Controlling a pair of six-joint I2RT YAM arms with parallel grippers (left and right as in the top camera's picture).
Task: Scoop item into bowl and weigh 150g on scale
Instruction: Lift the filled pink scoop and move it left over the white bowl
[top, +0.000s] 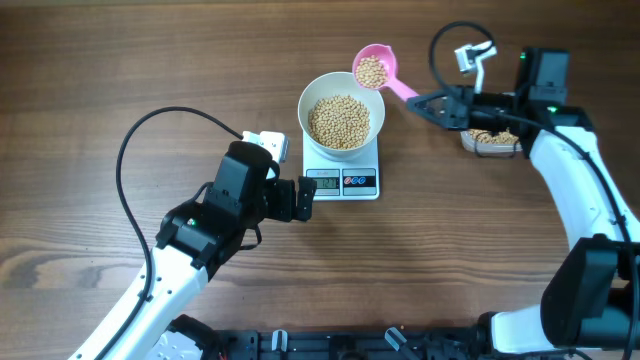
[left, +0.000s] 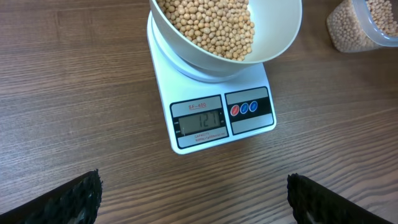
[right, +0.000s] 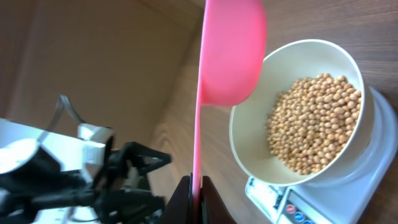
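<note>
The white bowl (top: 341, 92) stands on the small white kitchen scale (top: 340, 180), which sits near the middle of the wooden surface (top: 100, 80), somewhat toward its far edge. A mound of tan soybeans (top: 339, 120) covers the bottom of the bowl. The scale's grey display and button panel face the near edge. The digits are lit but too small to read with certainty.

The right claw (top: 428, 103) is clamped tight on the thin handle of a pink scoop (top: 372, 70). The scoop's cup is at the bowl's far right rim and carries a small heap of soybeans. Whether it touches the rim cannot be told. Under the right arm, toward the surface's right edge, is a clear plastic tub (top: 490, 140) with more soybeans in it.

The left claw (top: 306, 198) is spread fully wide and has hold of nothing. It hovers just beside the scale's near left corner, its fingers (left: 74, 199) apart at either side of the wrist view, pointing at the display.
</note>
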